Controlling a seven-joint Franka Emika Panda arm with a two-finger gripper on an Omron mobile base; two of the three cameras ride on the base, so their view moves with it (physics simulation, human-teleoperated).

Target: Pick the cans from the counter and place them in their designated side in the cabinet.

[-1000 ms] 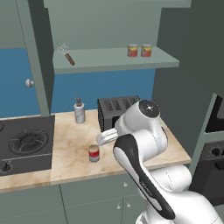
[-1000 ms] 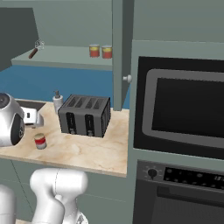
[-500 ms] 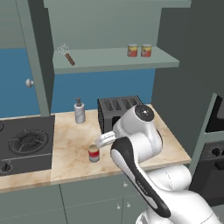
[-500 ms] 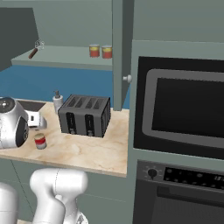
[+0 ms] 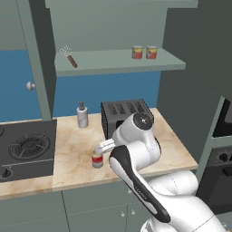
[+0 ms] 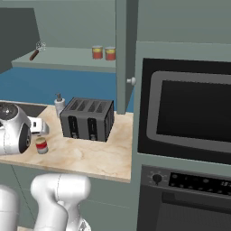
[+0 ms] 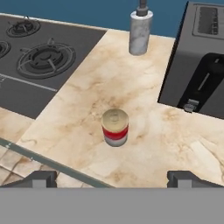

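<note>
- Small red tin with a pale band and grey base (image 7: 115,127): upright on the beige marble-patterned worktop (image 7: 144,109), near its front edge, touching nothing.
- Same tin in the left base view (image 5: 97,160) and in the right base view (image 6: 41,145): just under the white arm's hand.
- Gripper (image 7: 111,178): above and just short of the tin, two dark fingertips (image 7: 40,178) spread wide, nothing between them.
- Black four-slot toaster (image 5: 122,117): stands behind and to the right of the tin, apart from it; closest large body beside the arm.
- Pale bottle with a dark pump top (image 5: 82,115): upright toward the back of the worktop, well apart from the tin.
- Black stove top with ring burners (image 5: 25,147): adjoins the worktop on the left.
- Two red-orange cans (image 5: 144,52): side by side at the right end of the shelf of the grey-green wall cabinet (image 5: 113,61).
- Brown-handled whisk (image 5: 69,57): lying at the left end of that shelf.
- Built-in black oven (image 6: 189,117): right of the worktop.
- Change from one second ago: the arm's rounded wrist joint sits lower and nearer the tin; tin, toaster, bottle and shelf items have not moved.
</note>
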